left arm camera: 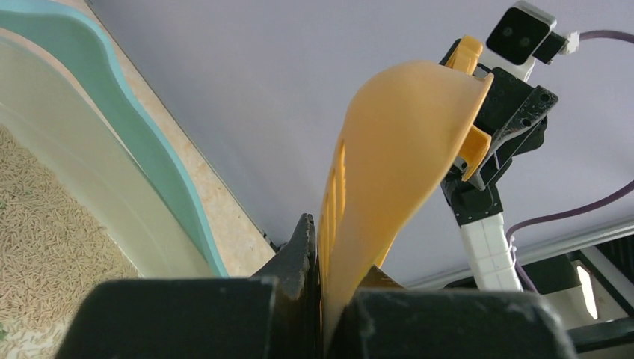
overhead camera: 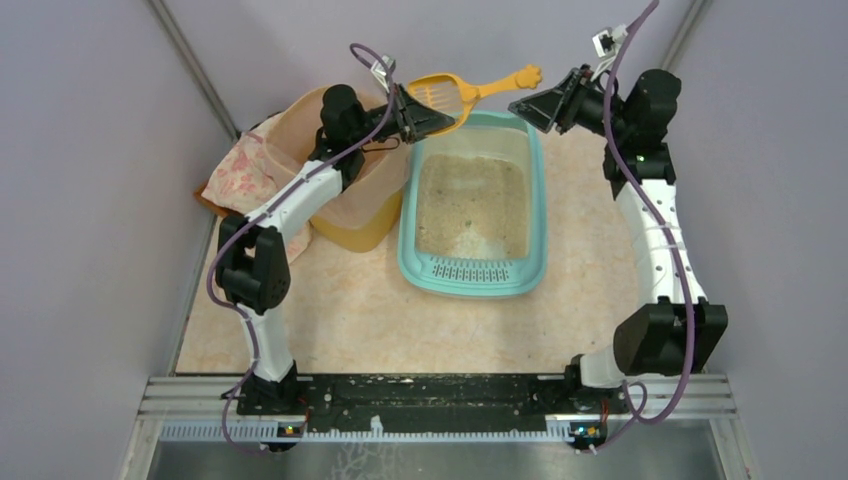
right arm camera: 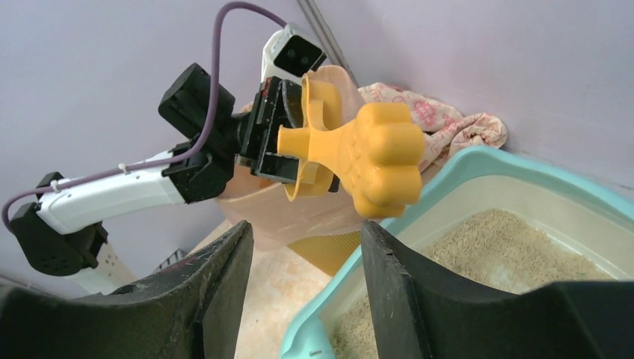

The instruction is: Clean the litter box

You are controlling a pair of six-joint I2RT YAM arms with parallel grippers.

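Left jaws pinch the yellow litter scoop [overhead camera: 446,93] by its bowl edge; right jaws gape, empty, short of its paw handle [right arm camera: 381,161]. That thin-edge grip may slip, dropping the scoop into the litter box [overhead camera: 468,288].

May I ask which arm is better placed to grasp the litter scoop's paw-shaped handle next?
Right, probably. The right gripper is open with the paw handle just ahead of it, while the left gripper is shut on the litter scoop at its slotted end.
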